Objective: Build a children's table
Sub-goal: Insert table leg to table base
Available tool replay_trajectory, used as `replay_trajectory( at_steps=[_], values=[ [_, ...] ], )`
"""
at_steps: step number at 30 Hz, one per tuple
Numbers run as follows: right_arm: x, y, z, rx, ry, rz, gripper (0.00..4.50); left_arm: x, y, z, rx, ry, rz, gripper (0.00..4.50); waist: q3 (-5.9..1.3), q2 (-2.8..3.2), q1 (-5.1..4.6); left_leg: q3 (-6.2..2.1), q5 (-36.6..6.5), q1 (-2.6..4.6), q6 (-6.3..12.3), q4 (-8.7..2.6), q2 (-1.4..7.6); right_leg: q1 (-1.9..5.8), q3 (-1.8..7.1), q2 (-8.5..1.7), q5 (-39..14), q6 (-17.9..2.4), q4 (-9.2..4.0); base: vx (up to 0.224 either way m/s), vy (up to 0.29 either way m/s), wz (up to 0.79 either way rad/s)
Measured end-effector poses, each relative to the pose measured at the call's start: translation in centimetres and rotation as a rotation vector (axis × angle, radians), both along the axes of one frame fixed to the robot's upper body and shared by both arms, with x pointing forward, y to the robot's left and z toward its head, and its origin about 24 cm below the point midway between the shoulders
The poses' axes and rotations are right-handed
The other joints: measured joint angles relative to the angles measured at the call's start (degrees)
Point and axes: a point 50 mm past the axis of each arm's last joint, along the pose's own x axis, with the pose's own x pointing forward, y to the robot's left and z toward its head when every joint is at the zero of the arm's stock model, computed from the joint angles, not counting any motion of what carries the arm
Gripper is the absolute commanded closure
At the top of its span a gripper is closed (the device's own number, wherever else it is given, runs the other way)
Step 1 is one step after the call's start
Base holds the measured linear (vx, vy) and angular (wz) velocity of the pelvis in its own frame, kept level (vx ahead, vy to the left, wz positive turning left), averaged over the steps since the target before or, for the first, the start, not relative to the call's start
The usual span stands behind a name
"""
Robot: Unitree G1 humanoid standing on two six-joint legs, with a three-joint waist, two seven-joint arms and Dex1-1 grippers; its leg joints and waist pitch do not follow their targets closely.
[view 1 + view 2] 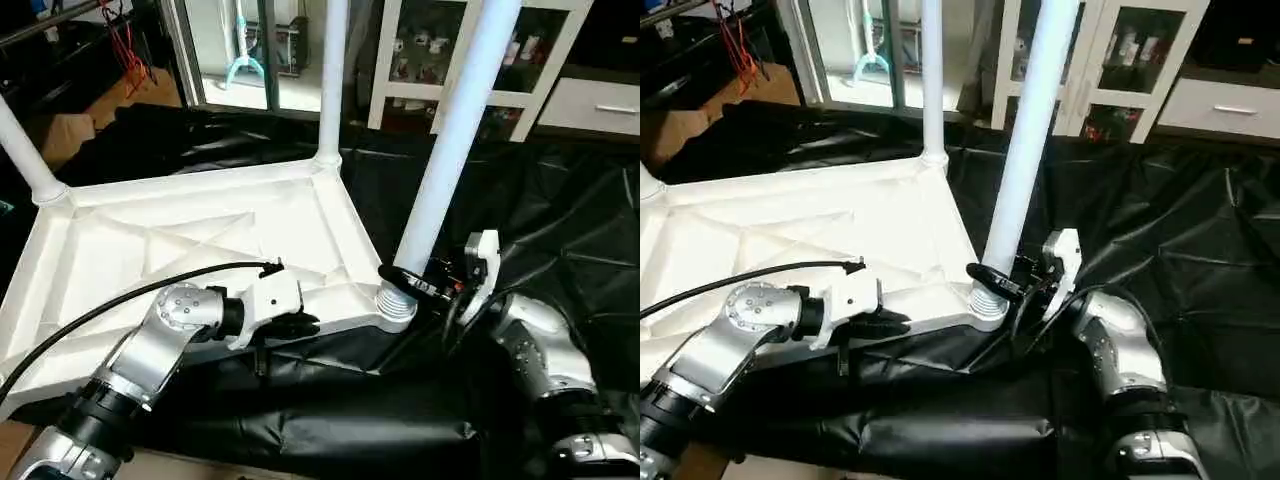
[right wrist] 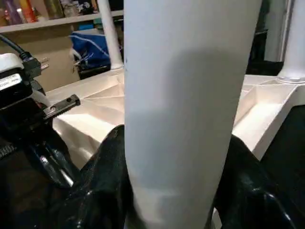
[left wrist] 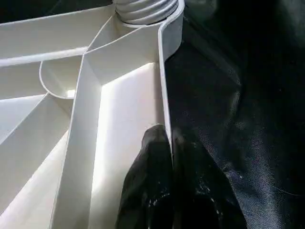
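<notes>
Tabletop [image 1: 150,240] lies underside up on the black sheet [image 1: 560,230], X-ribs showing. Three legs stand in corner sockets: one at the far left corner [image 1: 25,150], one at the far right corner [image 1: 332,80], one at the near right corner [image 1: 455,130]. Left gripper [image 3: 169,143] has its fingers pressed together, pinching the tabletop's near rim. Right gripper [image 2: 176,191] has both fingers [image 2: 107,176] clamped around the near right leg just above its socket [image 1: 395,305].
</notes>
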Motion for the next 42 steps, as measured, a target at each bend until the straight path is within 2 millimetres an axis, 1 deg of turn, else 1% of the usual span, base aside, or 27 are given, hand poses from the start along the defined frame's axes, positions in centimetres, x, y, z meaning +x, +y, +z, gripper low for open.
replay_trajectory(
  at_steps=[6,10,17,21,28,38,42],
  values=[
    [-0.5,0.1,-0.4,-0.025,-0.054,-0.016,2.62,0.0,0.0,0.0,0.001,0.001,-0.001,4.50,-0.01,-0.01,-0.05,-0.02,0.0,0.02,-0.02,0.00,0.02,0.06,0.01,0.03,0.0,0.0,-0.04,0.000,0.000,0.00],
    [-0.9,0.4,-0.5,-0.071,-0.104,-0.003,2.62,0.0,0.1,-0.1,0.006,0.002,0.002,4.50,-0.10,-0.15,-0.38,-0.03,0.0,0.10,-0.02,0.00,0.02,0.17,0.01,0.03,0.0,0.0,-0.05,0.000,0.000,0.00],
    [-1.2,0.7,-0.8,-0.109,-0.122,0.009,2.62,0.0,0.1,-0.1,0.010,0.005,0.000,4.50,-0.13,-0.23,-0.65,-0.13,0.0,0.27,-0.02,-0.03,0.02,0.49,0.00,0.07,0.0,0.0,-0.25,0.000,0.000,0.00],
    [-1.1,0.7,-0.8,-0.113,-0.104,0.012,2.62,-0.1,0.1,-0.2,0.014,0.009,0.003,4.50,-0.16,-0.31,-0.85,-0.18,0.0,0.49,-0.03,-0.12,0.02,0.78,-0.03,0.09,0.0,0.0,-0.44,0.000,0.000,0.00],
    [-0.9,0.4,-0.9,-0.081,-0.063,-0.007,2.63,-0.2,0.1,-0.3,0.012,0.010,0.010,4.50,-0.27,-0.48,-0.98,-0.22,0.0,0.59,-0.03,-0.17,0.01,0.96,-0.05,0.11,0.0,0.0,-0.62,0.000,0.000,0.00],
    [-1.4,0.5,-1.4,-0.059,-0.053,-0.042,2.63,-0.3,0.1,-0.5,0.009,0.014,0.014,4.50,-0.57,-0.96,-1.11,-0.23,-0.2,0.61,-0.16,-0.19,-0.01,1.07,-0.04,0.11,0.0,0.0,-0.82,0.000,0.000,0.00],
    [-1.5,0.5,-1.5,-0.059,-0.061,-0.050,2.63,-0.3,0.1,-0.5,0.009,0.013,0.015,4.50,-0.58,-0.97,-1.12,-0.23,-0.2,0.62,-0.27,-0.21,-0.01,1.08,-0.03,0.11,0.0,0.0,-0.85,0.000,0.000,0.00]
  ],
)
